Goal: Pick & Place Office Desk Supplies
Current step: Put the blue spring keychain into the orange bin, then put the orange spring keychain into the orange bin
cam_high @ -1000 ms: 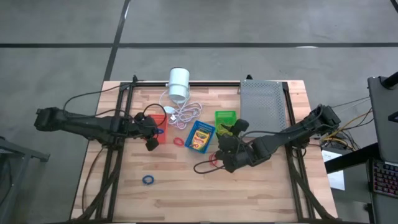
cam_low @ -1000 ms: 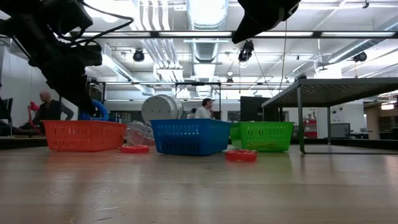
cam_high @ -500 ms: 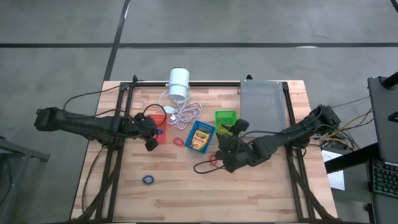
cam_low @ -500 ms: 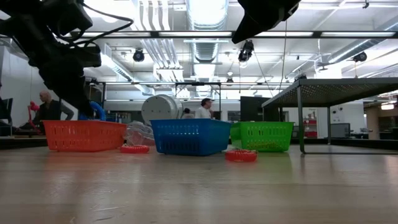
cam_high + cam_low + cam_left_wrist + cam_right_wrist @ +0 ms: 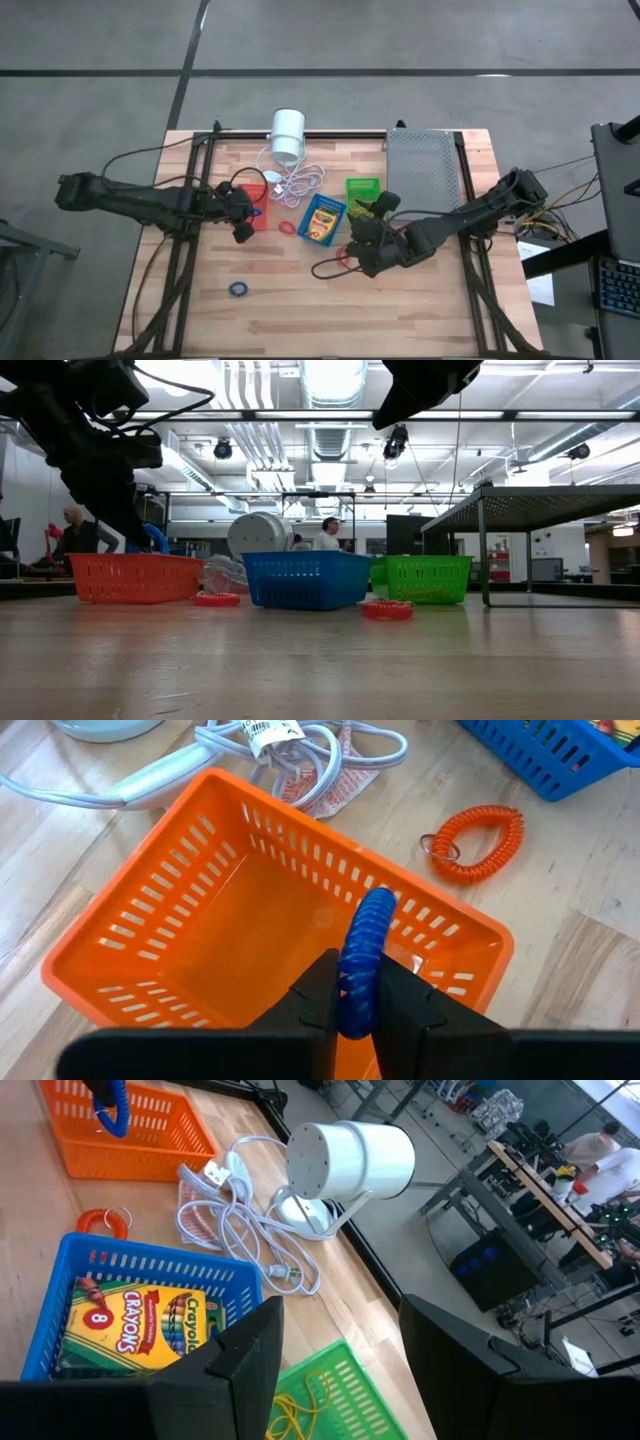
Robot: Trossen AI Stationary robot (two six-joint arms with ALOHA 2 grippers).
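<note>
One blue band [image 5: 362, 960] is pinched in the left gripper [image 5: 357, 982] over the orange basket [image 5: 190, 935], ready to drop in. Right gripper [image 5: 338, 1342] waits, fingers apart.

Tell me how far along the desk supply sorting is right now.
Partly done: a crayon box lies in the blue basket, and yellow bands sit in the green basket. In hand: the left gripper holds a blue coil band over the empty orange basket. Left: another blue band and two red coils lie on the table. The right gripper waits open near the baskets.
</note>
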